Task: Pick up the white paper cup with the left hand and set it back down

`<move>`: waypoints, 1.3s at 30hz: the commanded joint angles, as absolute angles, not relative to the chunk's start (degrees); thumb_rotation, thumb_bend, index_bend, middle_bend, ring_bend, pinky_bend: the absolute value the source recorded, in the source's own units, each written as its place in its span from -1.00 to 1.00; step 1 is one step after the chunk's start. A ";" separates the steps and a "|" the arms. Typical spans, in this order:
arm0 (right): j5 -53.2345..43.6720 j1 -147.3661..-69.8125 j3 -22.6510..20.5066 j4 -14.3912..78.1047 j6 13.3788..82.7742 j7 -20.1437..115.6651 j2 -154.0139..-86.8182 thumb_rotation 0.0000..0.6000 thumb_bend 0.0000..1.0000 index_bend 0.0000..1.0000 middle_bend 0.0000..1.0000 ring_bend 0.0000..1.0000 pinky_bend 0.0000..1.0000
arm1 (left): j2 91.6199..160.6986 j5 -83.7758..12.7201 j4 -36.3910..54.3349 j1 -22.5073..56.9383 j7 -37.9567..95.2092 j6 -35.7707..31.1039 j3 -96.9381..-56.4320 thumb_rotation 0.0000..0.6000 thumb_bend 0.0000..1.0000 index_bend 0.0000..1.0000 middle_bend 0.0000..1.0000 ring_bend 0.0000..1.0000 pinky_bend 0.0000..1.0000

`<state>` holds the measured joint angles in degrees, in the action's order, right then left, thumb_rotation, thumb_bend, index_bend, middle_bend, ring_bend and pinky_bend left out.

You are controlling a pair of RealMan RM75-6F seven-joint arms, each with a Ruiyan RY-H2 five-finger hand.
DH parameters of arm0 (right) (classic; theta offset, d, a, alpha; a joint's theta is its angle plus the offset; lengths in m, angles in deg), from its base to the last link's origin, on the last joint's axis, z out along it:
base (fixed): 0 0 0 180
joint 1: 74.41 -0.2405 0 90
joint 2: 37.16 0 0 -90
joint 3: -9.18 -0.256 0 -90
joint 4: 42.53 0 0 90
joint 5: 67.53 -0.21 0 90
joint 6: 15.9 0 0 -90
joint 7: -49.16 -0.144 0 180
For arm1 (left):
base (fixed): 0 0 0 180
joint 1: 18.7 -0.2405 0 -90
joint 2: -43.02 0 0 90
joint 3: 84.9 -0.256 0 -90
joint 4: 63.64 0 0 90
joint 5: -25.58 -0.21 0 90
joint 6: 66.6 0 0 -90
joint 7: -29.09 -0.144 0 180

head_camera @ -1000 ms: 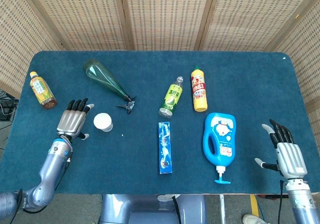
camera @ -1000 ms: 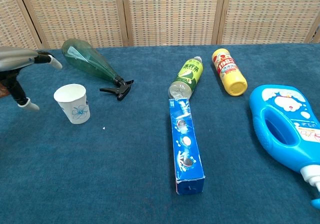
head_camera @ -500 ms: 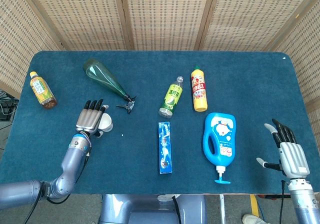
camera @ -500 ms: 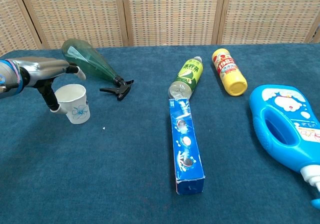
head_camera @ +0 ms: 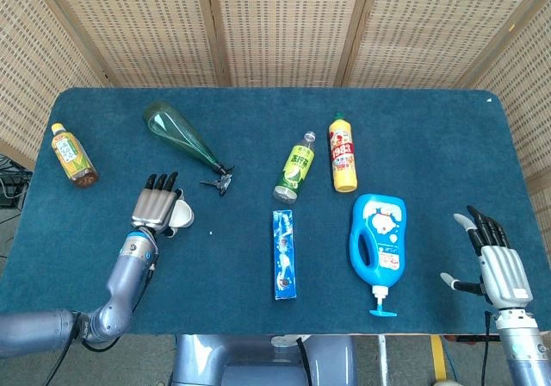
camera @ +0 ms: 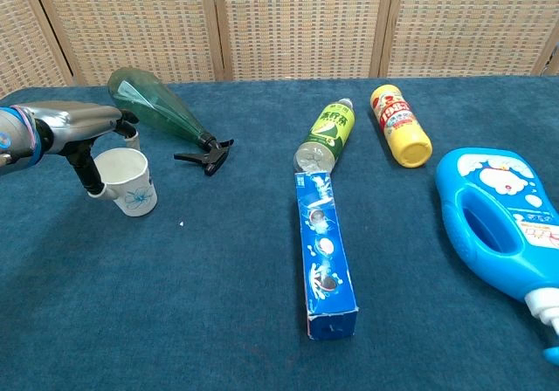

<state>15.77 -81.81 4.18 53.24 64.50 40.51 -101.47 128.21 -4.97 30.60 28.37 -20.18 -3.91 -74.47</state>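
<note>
The white paper cup [camera: 131, 186] with a blue flower print stands upright on the blue table [head_camera: 258, 110] at the left. In the head view only its right edge [head_camera: 184, 221] shows beside my left hand [head_camera: 155, 205]. That left hand [camera: 74, 125] lies over the cup's far-left rim. The thumb touches the cup's lower left side, and a fingertip curls down just behind the rim. I cannot see the fingers closed around the cup. My right hand [head_camera: 495, 261] hovers at the table's near right edge with fingers spread and empty.
A green spray bottle [head_camera: 181, 136] lies just behind the cup, its black trigger [camera: 206, 156] close on the right. A tea bottle [head_camera: 73, 155] lies far left. Mid-table lie a green drink bottle [head_camera: 295, 169], yellow bottle [head_camera: 343, 155], blue box [head_camera: 285, 254] and blue detergent jug [head_camera: 377, 239].
My left hand moved right from beside the cup to over it. In the last half second its thumb reached the cup's side and a finger curled down behind the rim. The cup stayed put.
</note>
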 commanded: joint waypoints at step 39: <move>15.96 -82.07 4.82 53.46 63.74 42.87 -102.26 1.00 -0.82 -1.00 -1.00 -1.00 -1.00 | 130.39 -33.09 13.29 16.27 29.35 -16.71 -76.59 1.00 -0.56 -0.42 -1.00 -1.00 -1.00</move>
